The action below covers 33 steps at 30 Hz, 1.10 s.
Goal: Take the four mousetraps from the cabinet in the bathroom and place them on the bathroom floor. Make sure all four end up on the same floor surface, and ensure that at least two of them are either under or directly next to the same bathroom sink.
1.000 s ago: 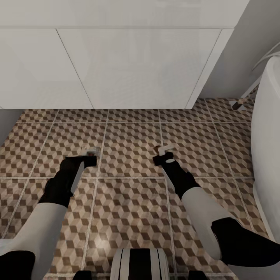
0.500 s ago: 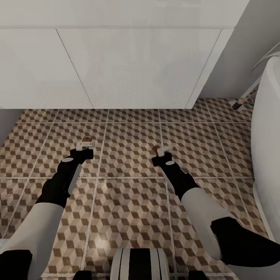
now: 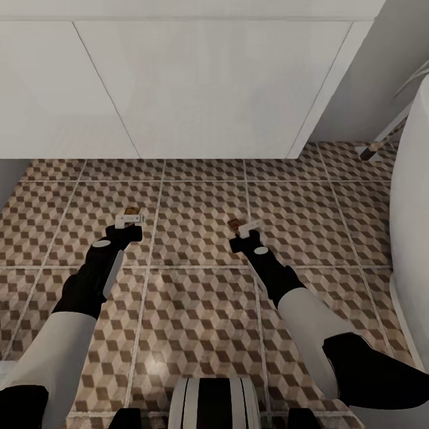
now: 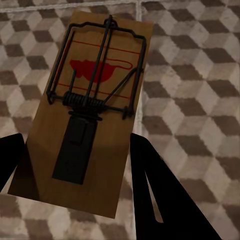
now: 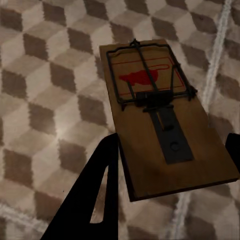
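Mousetraps are in both grippers: one small tan board [image 3: 131, 211] shows in the head view at about nine o'clock of the picture's centre, at the tip of the left gripper [image 3: 130, 219], and the other [image 3: 235, 224] just right of centre at the tip of the right gripper [image 3: 247, 227]. In the left wrist view the left mousetrap [image 4: 87, 107] lies flat between the two dark fingers [image 4: 160, 200], which sit against its long edges, so that hand is clamped on the board; its wire spring, dark bar and red mouse mark face the camera. In the right wrist view the right mousetrap [image 5: 160, 117] is gripped the same way, one dark finger [image 5: 92, 200] pressed along one long edge and the other just visible at the frame's border, the board tilted a little above the tiles. Whether either board touches the bathroom floor [image 3: 196, 310] cannot be told; both hang close over the brown, beige and white cube pattern. The sink [image 3: 179, 83], a wide white unit with a plain front, fills the twelve o'clock part of the head view, and both traps are near its front edge, out on the open tiles rather than beneath it. A white rounded fixture [image 3: 414, 226] stands at three o'clock, well apart from the right arm. The two arms reach forward side by side, a tile's grout line running between them.
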Tool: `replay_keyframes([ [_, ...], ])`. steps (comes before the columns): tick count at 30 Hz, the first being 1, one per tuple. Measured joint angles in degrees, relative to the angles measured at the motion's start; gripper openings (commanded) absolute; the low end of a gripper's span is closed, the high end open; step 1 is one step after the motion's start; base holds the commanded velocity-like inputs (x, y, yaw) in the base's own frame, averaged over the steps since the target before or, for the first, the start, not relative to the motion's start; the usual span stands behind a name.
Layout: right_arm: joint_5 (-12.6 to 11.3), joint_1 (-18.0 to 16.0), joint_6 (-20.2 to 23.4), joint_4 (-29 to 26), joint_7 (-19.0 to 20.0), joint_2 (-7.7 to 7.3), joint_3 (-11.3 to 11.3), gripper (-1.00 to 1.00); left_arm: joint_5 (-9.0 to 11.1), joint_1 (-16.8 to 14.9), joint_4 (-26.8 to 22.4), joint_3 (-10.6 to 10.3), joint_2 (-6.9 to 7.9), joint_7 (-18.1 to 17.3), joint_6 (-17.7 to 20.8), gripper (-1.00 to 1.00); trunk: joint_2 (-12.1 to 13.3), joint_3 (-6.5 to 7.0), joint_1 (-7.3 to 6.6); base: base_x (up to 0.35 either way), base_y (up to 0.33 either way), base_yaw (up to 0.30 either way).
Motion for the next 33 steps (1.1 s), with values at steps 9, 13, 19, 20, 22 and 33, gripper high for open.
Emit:
replay_keyframes([
  [9, 0.04, 0.0, -0.1, -0.04, 3.42, 0.0, -0.06, -1.0, 0.0, 0.11, -1.12, -0.02, 0.0, 0.01, 0.05, -1.0, -0.12, -2.7, 0.23, 0.0, 0.0, 0.0],
  [13, 0.17, 0.0, -0.16, -0.05, 3.1, 0.0, -0.09, -1.0, 0.0, 0.11, -1.28, 0.0, 0.0, -0.01, 0.52, -1.0, -0.17, -3.94, 0.34, 0.0, 0.0, 0.0],
  [19, 0.39, 0.0, -1.49, -0.13, 2.35, 0.0, -0.09, -1.0, 0.0, 0.11, -1.33, 0.0, 0.0, -0.04, 1.12, -1.0, -0.25, -5.81, 0.49, 0.0, 0.0, 0.0],
  [20, 0.4, 0.0, -1.75, -0.13, 2.25, 0.0, -0.09, -1.0, 0.0, 0.11, -1.33, 0.0, 0.0, -0.04, 1.14, -1.0, -0.27, -6.12, 0.52, 0.0, 0.0, 0.0],
  [22, 0.43, 0.0, -2.41, -0.14, 1.52, 0.0, -0.1, -1.0, 0.0, 0.11, -1.32, 0.0, 0.0, -0.03, 1.17, -1.0, -0.29, -6.74, 0.57, 0.0, 0.0, 0.0],
  [33, 0.35, 0.0, -5.13, -0.14, -2.88, 0.0, -0.18, -1.0, 0.0, 0.19, -1.4, 0.0, 0.0, -0.05, 1.19, -1.0, -0.44, -10.17, 0.85, 0.0, 0.0, 0.0],
])
